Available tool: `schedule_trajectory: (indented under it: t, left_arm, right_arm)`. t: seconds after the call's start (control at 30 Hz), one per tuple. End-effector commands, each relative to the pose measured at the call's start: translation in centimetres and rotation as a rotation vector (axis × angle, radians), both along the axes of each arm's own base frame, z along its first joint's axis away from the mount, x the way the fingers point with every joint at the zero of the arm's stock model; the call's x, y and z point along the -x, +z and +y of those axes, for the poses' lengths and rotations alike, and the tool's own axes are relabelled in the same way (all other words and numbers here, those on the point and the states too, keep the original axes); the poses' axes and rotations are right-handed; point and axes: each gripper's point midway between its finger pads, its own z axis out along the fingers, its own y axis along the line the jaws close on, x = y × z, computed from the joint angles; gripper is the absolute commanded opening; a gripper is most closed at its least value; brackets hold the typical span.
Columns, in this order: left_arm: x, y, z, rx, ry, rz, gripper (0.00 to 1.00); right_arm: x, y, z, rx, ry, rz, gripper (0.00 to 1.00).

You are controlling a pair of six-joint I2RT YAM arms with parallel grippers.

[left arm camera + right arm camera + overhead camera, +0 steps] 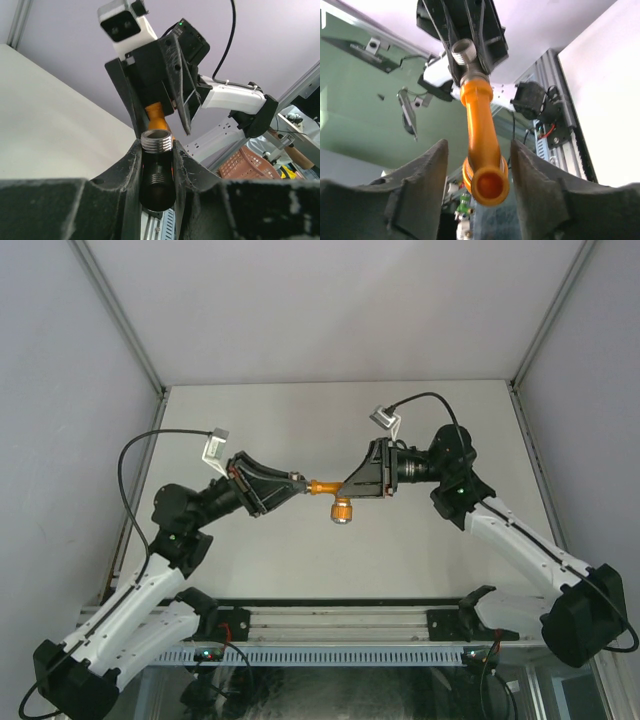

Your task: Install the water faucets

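My left claw [296,483] at nine o'clock pinches the grey fitting [157,145] as an anchor, the orange tap [481,135] joined to it over the table [300,420], knob toward six, and my right claw [352,484] at three stands spread around its spout.

Overhead; opposed wrist close-ups, common tap [482,135]

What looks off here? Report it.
Nothing spilled or broken. The orange tap hangs in mid-air, carried only by the grey fitting in the left gripper; the right gripper stands open around its spout without touching it.
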Motion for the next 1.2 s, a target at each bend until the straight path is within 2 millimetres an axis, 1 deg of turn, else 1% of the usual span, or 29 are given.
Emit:
schedule_trajectory:
  t: [0.0,0.1,0.2,0.23,0.33,0.4,0.47,0.5,0.57,0.6,0.7,0.73,0.77,0.83,0.87,0.97,1.0,1.07,1.17]
  left_arm:
    - [0.2,0.1,0.1,0.007,0.013,-0.009,0.00]
    - [0.3,0.4,0.2,0.005,0.015,-0.006,0.00]
    - [0.3,0.4,0.2,0.009,0.015,0.001,0.00]
    - [0.4,0.4,0.2,0.011,0.013,0.006,0.00]
    - [0.4,0.4,0.2,0.016,0.009,0.020,0.00]
    - [0.4,0.5,0.3,0.021,0.009,0.027,0.00]
    - [0.5,0.5,0.3,0.026,0.008,0.037,0.00]
    - [0.5,0.5,0.3,0.031,0.010,0.046,0.00]
    - [0.3,0.5,0.4,0.041,0.018,0.067,0.00]
    - [0.2,0.6,0.4,0.041,0.018,0.073,0.00]
    - [0.1,0.7,0.4,0.050,0.016,0.100,0.00]
    - [0.1,0.7,0.4,0.054,0.015,0.109,0.00]
    - [0.1,0.7,0.3,0.057,0.013,0.116,0.00]
    - [0.1,0.7,0.4,0.064,0.011,0.130,0.00]
    - [0.1,0.8,0.4,0.067,0.011,0.133,0.00]
    - [0.2,1.1,0.6,0.077,0.018,0.132,0.00]
    - [0.2,1.2,0.6,0.079,0.019,0.132,0.00]
    - [0.2,1.3,0.6,0.081,0.020,0.133,0.00]
    - [0.3,1.3,0.6,0.082,0.016,0.138,0.00]
  right_arm:
    - [-2.0,1.3,-0.5,-0.018,-0.178,-0.102,0.56]
    - [-2.8,1.3,-0.9,-0.007,-0.250,-0.176,0.61]
    - [-3.9,1.4,-1.5,0.011,-0.345,-0.290,0.66]
    - [-4.4,1.4,-1.9,0.026,-0.388,-0.355,0.69]
    - [-6.9,1.8,-3.9,0.090,-0.588,-0.519,0.75]
    - [-8.0,2.7,-5.7,0.124,-0.714,-0.641,0.81]
    - [-8.1,4.7,-7.4,0.109,-0.810,-0.785,0.87]
    - [-7.9,5.5,-8.1,0.099,-0.837,-0.868,0.88]
    - [-7.2,6.9,-9.4,0.080,-0.895,-1.021,0.97]
    - [-7.1,6.9,-10.0,0.079,-0.921,-1.074,1.00]
    - [-7.0,7.3,-11.6,0.088,-1.008,-1.203,1.00]
    - [-6.8,7.2,-11.8,0.101,-1.005,-1.241,1.00]
    - [-6.5,6.7,-11.5,0.121,-0.966,-1.293,1.00]
    - [-5.5,5.0,-10.6,0.192,-0.811,-1.518,1.00]
    - [-4.9,3.9,-10.0,0.218,-0.730,-1.595,1.00]
    - [-3.2,0.4,-8.5,0.322,-0.534,-1.908,1.00]
    - [-3.5,-0.3,-8.4,0.378,-0.529,-1.982,1.00]
    - [-4.8,-0.6,-8.7,0.508,-0.596,-2.063,1.00]
    - [-5.6,-1.4,-8.5,0.654,-0.567,-2.181,1.00]
